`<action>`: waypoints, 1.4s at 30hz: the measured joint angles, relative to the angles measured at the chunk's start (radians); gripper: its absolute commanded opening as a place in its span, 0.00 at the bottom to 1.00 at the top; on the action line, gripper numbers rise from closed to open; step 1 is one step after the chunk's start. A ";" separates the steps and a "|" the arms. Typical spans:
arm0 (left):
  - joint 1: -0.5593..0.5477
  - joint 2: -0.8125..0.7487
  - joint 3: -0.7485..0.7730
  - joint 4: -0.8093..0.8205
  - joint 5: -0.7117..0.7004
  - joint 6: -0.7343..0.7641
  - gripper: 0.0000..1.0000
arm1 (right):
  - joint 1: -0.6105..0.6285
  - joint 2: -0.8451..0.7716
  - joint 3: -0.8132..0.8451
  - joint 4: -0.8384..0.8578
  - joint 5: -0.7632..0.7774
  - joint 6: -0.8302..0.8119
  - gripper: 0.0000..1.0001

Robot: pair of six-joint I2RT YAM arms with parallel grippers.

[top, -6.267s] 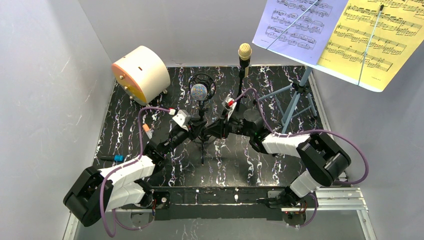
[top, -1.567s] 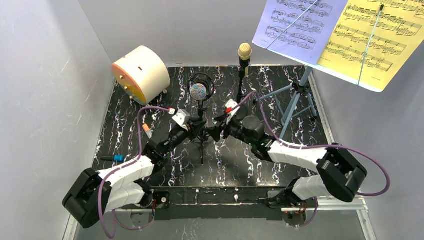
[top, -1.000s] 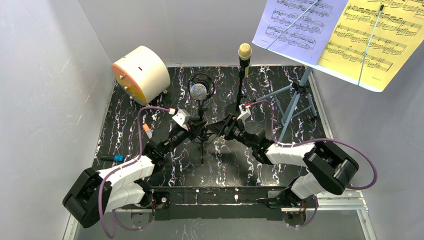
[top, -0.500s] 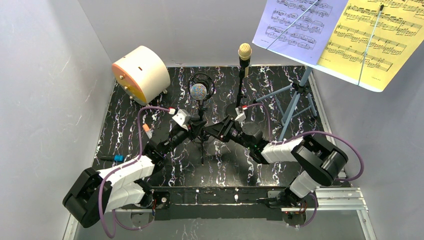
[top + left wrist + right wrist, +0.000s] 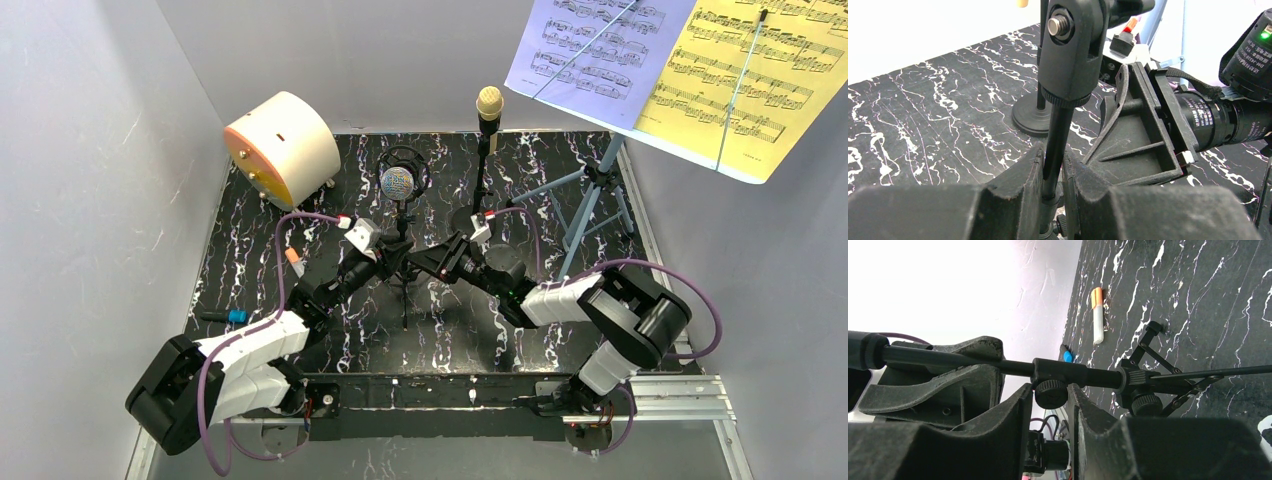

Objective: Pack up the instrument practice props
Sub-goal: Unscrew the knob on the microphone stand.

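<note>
The silver-headed microphone (image 5: pixel 397 182) stands on the black tripod pole (image 5: pixel 1058 135) mid-table. My left gripper (image 5: pixel 1053 170) is shut on that pole's thin upper tube, just below the mic clamp. My right gripper (image 5: pixel 1050 402) comes in from the right, its jaws closed on the pole's round clamp knob (image 5: pixel 1050 393), above the folding legs (image 5: pixel 1158 385). Behind stands the cream microphone (image 5: pixel 489 101) on the round-base pole (image 5: pixel 1035 117). At the back right, the blue music rack (image 5: pixel 590 200) carries a lavender sheet (image 5: pixel 590 45) and a yellow sheet (image 5: pixel 760 80).
A big cream cylinder with an orange face (image 5: pixel 283 147) lies at the back left. An orange-and-white marker (image 5: pixel 292 257) and a blue-capped item (image 5: pixel 232 316) lie on the left of the black marbled table (image 5: pixel 560 330). Grey walls enclose three sides.
My right gripper has turned at the tripod pole, its jaws now slightly wider round the knob. The left gripper and the pole have stayed put.
</note>
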State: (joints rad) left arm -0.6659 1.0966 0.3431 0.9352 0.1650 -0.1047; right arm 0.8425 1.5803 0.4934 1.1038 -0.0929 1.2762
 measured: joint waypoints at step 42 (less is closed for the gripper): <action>0.004 0.002 0.004 -0.005 -0.020 0.001 0.00 | 0.047 -0.105 0.120 -0.280 -0.195 -1.611 0.01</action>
State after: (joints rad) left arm -0.6621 1.0981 0.3470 0.9298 0.1452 -0.1036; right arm 0.8898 1.4750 0.6136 0.8234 -0.2882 -0.3351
